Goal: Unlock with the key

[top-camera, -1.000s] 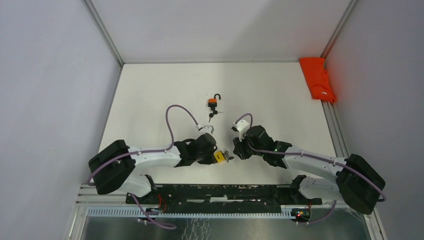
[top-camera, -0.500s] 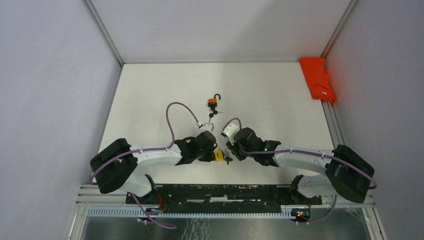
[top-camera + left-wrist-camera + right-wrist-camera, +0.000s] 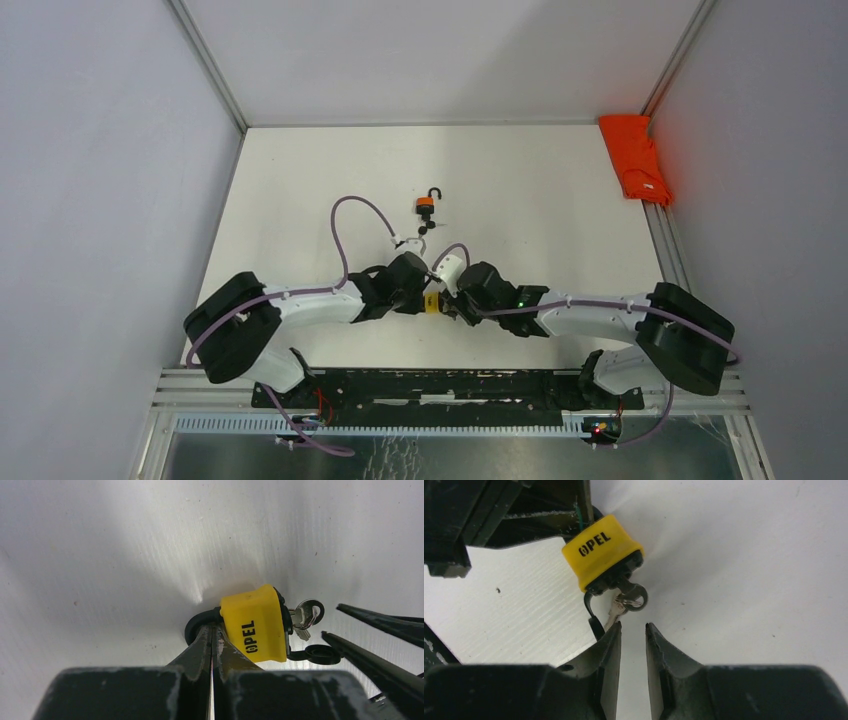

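Observation:
A yellow padlock (image 3: 255,625) lies on the white table, also in the top view (image 3: 432,303). My left gripper (image 3: 214,627) is shut on its black shackle (image 3: 196,626). A silver key (image 3: 625,586) sticks in the lock's base with a ring (image 3: 636,597) and a second key hanging from it. A black tethered cap (image 3: 317,654) lies beside them. My right gripper (image 3: 633,626) is open, its tips just short of the ring, with nothing between them. The left fingertip (image 3: 611,635) is next to the hanging key.
An orange padlock (image 3: 427,205) with its shackle open lies farther back, with small keys (image 3: 428,228) beside it. A folded orange cloth (image 3: 635,158) sits at the table's right edge. Both arms meet near the table's front centre.
My right arm has swung left up to the keys, and its jaws have narrowed. The left gripper has carried the padlock slightly toward the back.

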Tool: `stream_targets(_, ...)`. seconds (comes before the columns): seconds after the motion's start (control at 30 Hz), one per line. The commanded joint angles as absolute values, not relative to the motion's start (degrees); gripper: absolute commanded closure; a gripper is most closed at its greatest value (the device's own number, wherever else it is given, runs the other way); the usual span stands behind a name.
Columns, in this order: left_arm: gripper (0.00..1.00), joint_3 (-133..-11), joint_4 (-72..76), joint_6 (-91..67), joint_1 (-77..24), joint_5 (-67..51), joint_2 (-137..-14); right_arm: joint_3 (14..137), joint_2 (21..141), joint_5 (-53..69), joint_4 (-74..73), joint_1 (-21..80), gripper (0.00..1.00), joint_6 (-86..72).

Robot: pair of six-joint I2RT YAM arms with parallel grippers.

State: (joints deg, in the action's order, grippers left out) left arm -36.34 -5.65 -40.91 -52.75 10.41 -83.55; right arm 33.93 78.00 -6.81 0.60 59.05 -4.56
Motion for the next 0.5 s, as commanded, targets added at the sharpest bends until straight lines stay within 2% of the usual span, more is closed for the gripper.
stream_targets(0.0,0.98,-37.35,-4.10,-37.02,-51.96,11.37,-85.52,36.18,80.38,-7.87,4.17,60.17,0.70,-3.20)
stream_targets(0.47,0.98,-36.19,-2.00,-35.64,-50.54,9.00,-85.52,37.09,82.68,-14.15,7.87,61.88,0.62,-0.69)
